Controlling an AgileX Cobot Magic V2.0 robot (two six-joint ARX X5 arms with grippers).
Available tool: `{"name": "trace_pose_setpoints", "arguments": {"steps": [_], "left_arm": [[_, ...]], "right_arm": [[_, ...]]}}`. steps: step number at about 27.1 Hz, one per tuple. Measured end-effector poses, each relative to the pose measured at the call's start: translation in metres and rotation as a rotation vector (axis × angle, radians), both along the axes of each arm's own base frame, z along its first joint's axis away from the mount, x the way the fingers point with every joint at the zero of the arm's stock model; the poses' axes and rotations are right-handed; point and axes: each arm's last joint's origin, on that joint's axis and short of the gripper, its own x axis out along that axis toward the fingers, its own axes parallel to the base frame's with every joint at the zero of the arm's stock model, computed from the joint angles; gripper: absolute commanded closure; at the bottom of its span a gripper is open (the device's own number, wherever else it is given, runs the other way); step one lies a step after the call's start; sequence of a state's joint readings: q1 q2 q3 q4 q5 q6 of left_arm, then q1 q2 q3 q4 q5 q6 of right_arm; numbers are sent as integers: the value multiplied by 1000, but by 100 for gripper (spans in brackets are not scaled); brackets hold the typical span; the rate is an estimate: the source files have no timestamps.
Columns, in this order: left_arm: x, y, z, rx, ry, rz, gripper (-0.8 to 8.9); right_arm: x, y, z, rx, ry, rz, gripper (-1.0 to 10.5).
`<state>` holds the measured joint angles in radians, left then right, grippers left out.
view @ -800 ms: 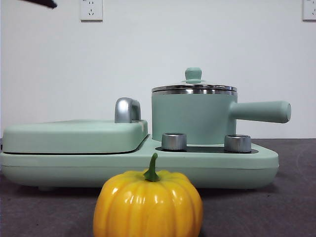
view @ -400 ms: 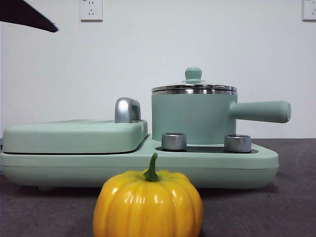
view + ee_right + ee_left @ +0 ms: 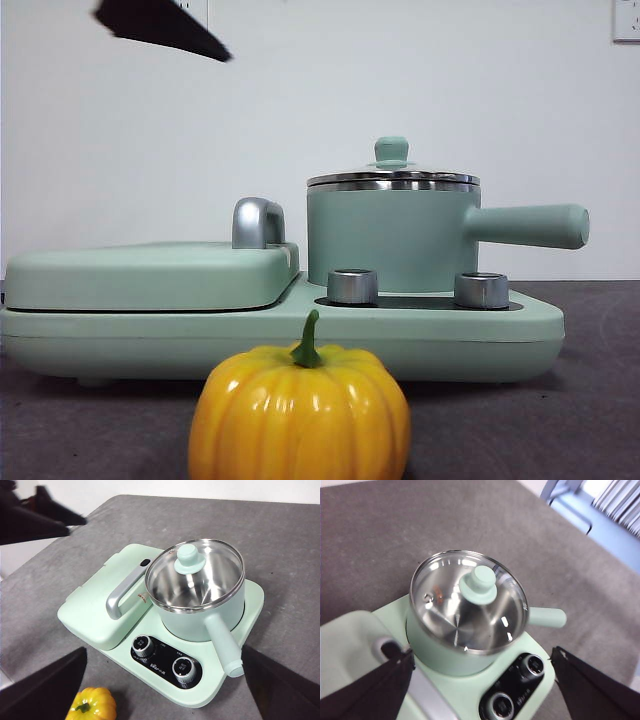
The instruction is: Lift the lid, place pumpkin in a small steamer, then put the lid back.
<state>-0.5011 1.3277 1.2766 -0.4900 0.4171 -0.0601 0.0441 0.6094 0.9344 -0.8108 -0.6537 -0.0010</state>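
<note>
**Left arm comes in high, lid not yet touched**

Since the earlier frames the dark arm tip at the top of the front view has moved in from the corner toward the middle and shows larger. Nothing else has shifted.

The left gripper hangs above the steamer and looks down on it, with its jaws wide apart and empty. The lid sits closed on the steamer, its knob upright in the centre. The knob lies ahead of and below the open jaws, so the coming move is probably a descent and a small advance until the knob stands between the jaws. The knob is round, so the grip angle matters little. The steamer's handle points to the side and is not in the way.

The right gripper waits higher and farther back, jaws also apart and empty; the left one seems nearer to the lid. The pumpkin stands on the table in front of the base, stem up, well apart from both grippers.
</note>
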Motion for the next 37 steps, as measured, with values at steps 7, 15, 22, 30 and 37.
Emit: {"name": "trace_pose_setpoints", "arguments": {"steps": [7, 15, 22, 30, 37], "left_arm": [[39, -49, 8, 85, 11, -65, 367], [64, -99, 0, 132, 6, -104, 368], [73, -136, -20, 205, 1, -85, 372], [77, -140, -36, 290, 30, -35, 377], [77, -140, -45, 321, 86, -27, 381]], "right_arm": [[0, 0, 0, 1, 0, 0, 455], [0, 0, 0, 4, 4, -2, 455], [0, 0, 0, 5, 5, -3, 455], [0, 0, 0, 6, 5, -3, 455], [0, 0, 1, 6, -2, -3, 455]]}}
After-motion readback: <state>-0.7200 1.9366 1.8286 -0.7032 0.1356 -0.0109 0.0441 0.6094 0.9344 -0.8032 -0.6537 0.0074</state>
